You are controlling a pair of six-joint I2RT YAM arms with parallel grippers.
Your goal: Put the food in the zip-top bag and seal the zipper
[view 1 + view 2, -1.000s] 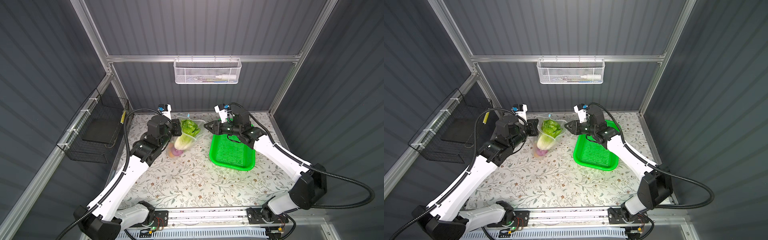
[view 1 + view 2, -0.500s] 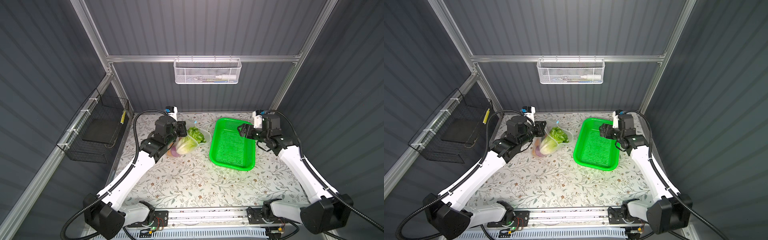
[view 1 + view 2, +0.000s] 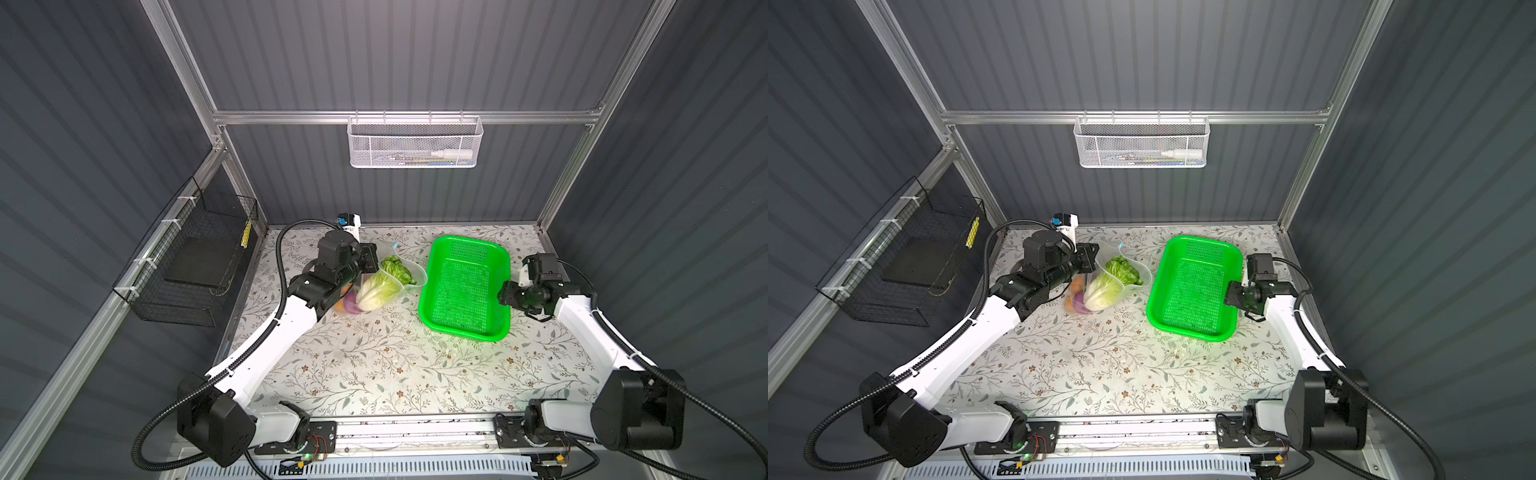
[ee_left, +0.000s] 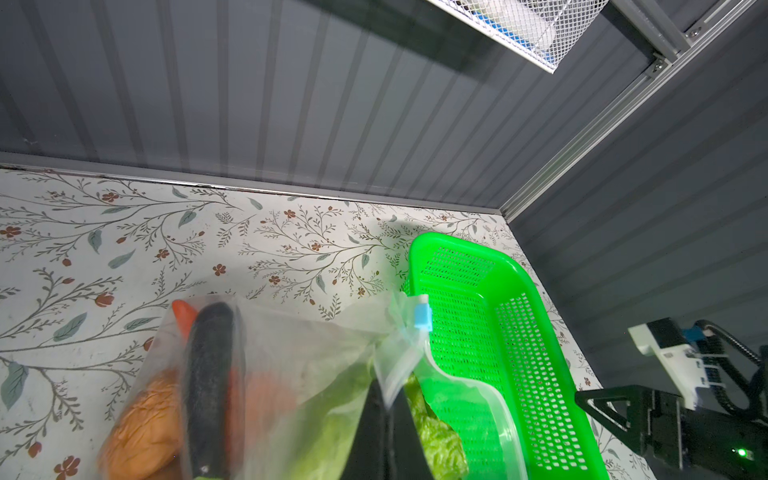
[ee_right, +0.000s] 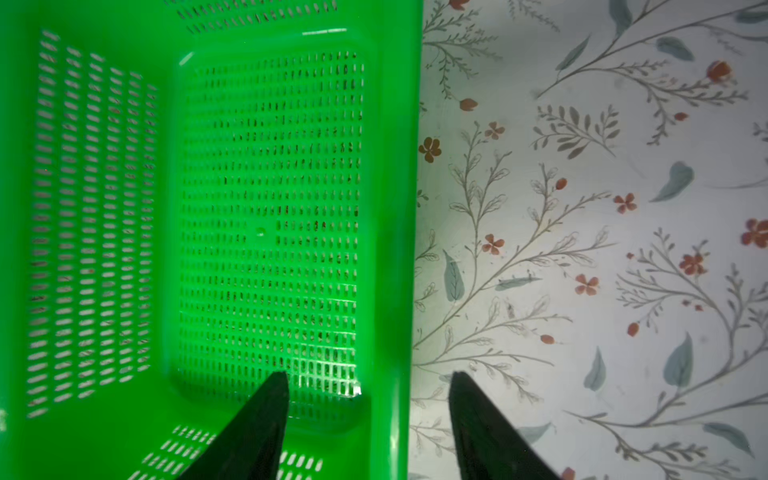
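Note:
The zip-top bag (image 3: 388,291) lies tilted on the table, its mouth raised toward the back. My left gripper (image 4: 386,399) is shut on the bag's mouth edge, close to the zipper's light-blue slider tab (image 4: 423,318). In both top views that gripper (image 3: 374,264) sits at the bag's left. Inside the bag I see food: the pale-green cabbage (image 3: 380,286), purple onion (image 3: 351,306), dark eggplant (image 4: 208,374), carrot tip (image 4: 183,311) and a tan-orange lump (image 4: 141,428). My right gripper (image 5: 368,376) is open, one finger over the basket's inside and one over the table.
The green perforated basket (image 3: 465,291) stands right of the bag and holds nothing; my right gripper (image 3: 505,293) is at its right rim. A white mesh basket (image 3: 413,143) hangs on the back wall. A black wire basket (image 3: 199,266) hangs on the left wall.
My right arm has pulled back from the bag's mouth, across the basket, to the basket's right rim. The left gripper has kept hold of the bag, which has tipped lower toward the table.

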